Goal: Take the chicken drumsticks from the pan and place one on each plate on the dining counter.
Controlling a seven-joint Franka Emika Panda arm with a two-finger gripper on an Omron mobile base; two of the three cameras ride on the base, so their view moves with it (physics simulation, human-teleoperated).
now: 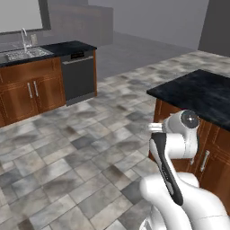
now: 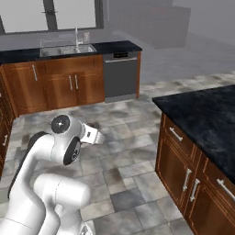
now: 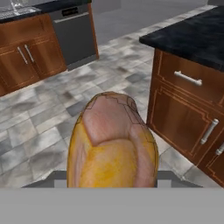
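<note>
- Chicken drumstick point(image 3: 112, 142), the golden-orange one, sits right in front of the hand camera, up off the tiled floor point(image 3: 39, 127) with nothing under it. You can read that as carried.
- Fingers: hidden behind the meat in the hand view, so you get no direct look at them. Judging by how the piece hangs in mid-air, they're pinching it part-way spread.
- In both base views the arm point(image 1: 179, 148) is folded close over the base, mid-room, between the sink run and the nearer black-topped unit.
- Black-topped cabinet point(image 3: 192, 74) with drawer handles stands to the right, near. It looks like the lower cabinet run, not the dining counter; you can't be sure from here.
- Far side: sink point(image 2: 66, 49) and dishwasher point(image 2: 120, 75) against the wall, well apart from the arm.
- Done so far, as judged: one drumstick is out of the pan and in transit.
- Left: set this piece on a plate, then fetch the darker one and put it on the other plate.
- No plate, pan or second drumstick to check here, so you can't tell whether any plate is already filled.
</note>
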